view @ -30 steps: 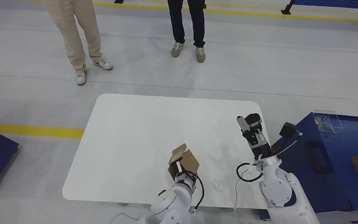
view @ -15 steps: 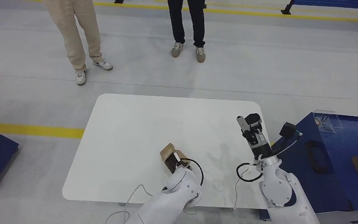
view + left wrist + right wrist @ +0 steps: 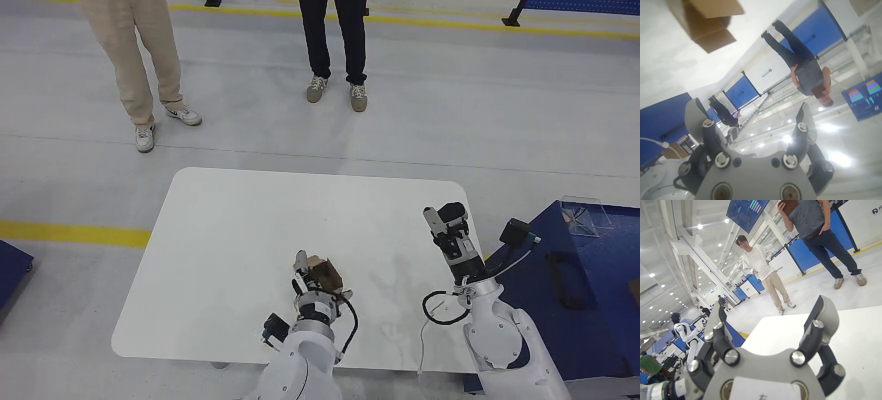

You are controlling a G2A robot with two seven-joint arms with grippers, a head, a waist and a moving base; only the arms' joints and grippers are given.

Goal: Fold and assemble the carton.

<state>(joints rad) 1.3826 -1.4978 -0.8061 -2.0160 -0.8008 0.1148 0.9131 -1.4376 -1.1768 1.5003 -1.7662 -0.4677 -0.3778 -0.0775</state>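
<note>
- The carton (image 3: 323, 272), brown cardboard with flaps sticking out, sits on the white surface (image 3: 230, 230) at the lower centre of the top view; what its inside holds cannot be made out.
- The left gripper (image 3: 749, 103) has its fingers spread with nothing between them, just beside the carton (image 3: 710, 24).
- The right gripper (image 3: 770, 301) is spread too and grips nothing, raised over the surface at the right of the top view, well apart from the carton.

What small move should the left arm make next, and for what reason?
Probably swing the left gripper toward the carton and grip a flap. It is open and empty, the carton lies apart from it with flaps open, and the right gripper is open, farther away.
</note>
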